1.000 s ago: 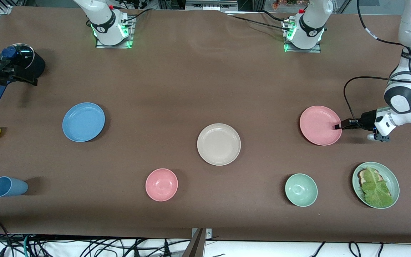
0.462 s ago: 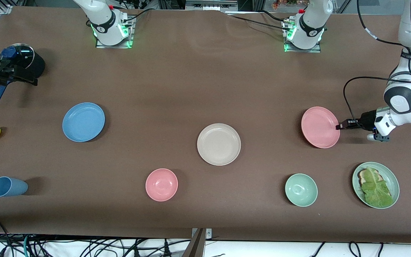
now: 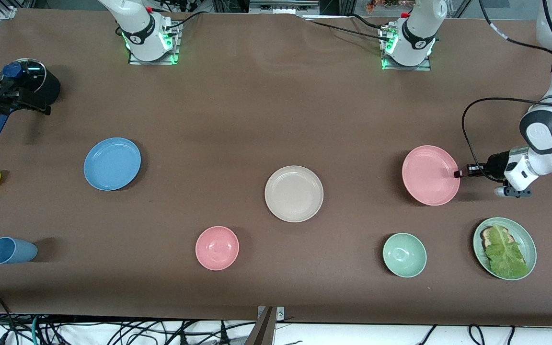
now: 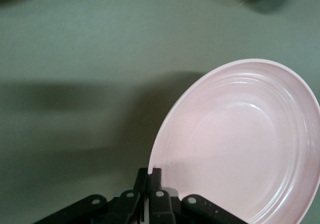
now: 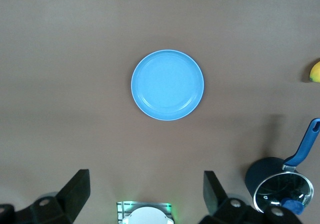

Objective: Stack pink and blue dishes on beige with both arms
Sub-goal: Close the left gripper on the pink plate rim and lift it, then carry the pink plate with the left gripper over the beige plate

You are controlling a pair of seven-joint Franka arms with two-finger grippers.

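Pink, flat, round matte plate (image 3: 430,175) is clamped at its rim by the left gripper (image 3: 458,173), toward the left arm's end of the table. In the left wrist view the fingers (image 4: 149,180) are clenched on the rim and the pink plate (image 4: 240,139) tilts, its shadow on the brown tabletop (image 3: 257,120) suggesting it is lifted clear.

Cream-beige round shallow plate (image 3: 293,193) sits mid-table, nothing on it. Sky-blue flat round plate (image 3: 112,164) lies flat toward the right arm's end, untouched. Right gripper (image 5: 145,191) hangs high over the table with the blue plate (image 5: 167,85) in its view, jaws spread wide, holding nothing.

Progress, judged: first pickup only. Neither dish is stacked; pink carry and placement, then the whole blue transfer, remain.

Hard to see: most of the right arm is out of the front view, so its height is unclear. The plate hides the underside finger contact. Whether the plate's free edge touches the table cannot be told for certain.
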